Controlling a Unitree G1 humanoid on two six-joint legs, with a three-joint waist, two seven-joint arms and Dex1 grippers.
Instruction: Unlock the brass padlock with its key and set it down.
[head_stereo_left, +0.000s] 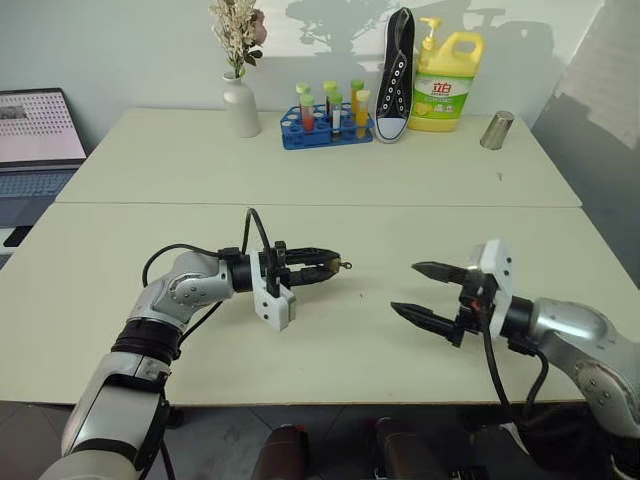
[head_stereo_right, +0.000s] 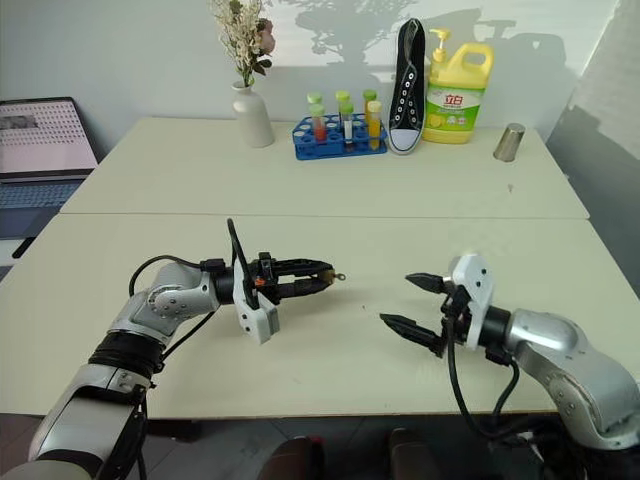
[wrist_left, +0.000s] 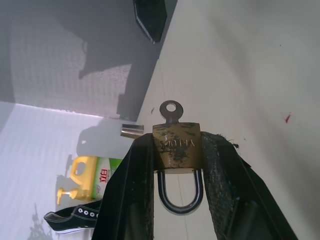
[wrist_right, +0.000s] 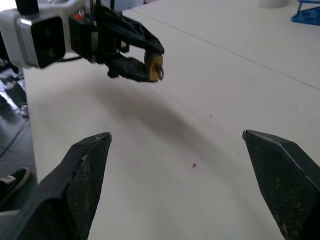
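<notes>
Left gripper: closed on the brass padlock, fingers pointing level toward the other arm, above the table.
Padlock position: clamped by its flat sides between the left fingertips, clear of the table surface.
Padlock orientation: shackle turned back into the gap between the fingers; key projecting outward past the fingertips.
Reason for hold: judged to present the key head to the opposite arm, so that it can be pinched and turned.
Right gripper: jaws spread wide, holding nothing, aimed at the left fingertips, still well apart from the key.
Lock state: shackle appears seated in the body; judged still locked.
Hidden: the sides of the padlock are covered by the finger pads.
Hard to make out: in the head views the padlock shows as a small glint at the fingertips; key blade not visible, only its ring-shaped head.
</notes>
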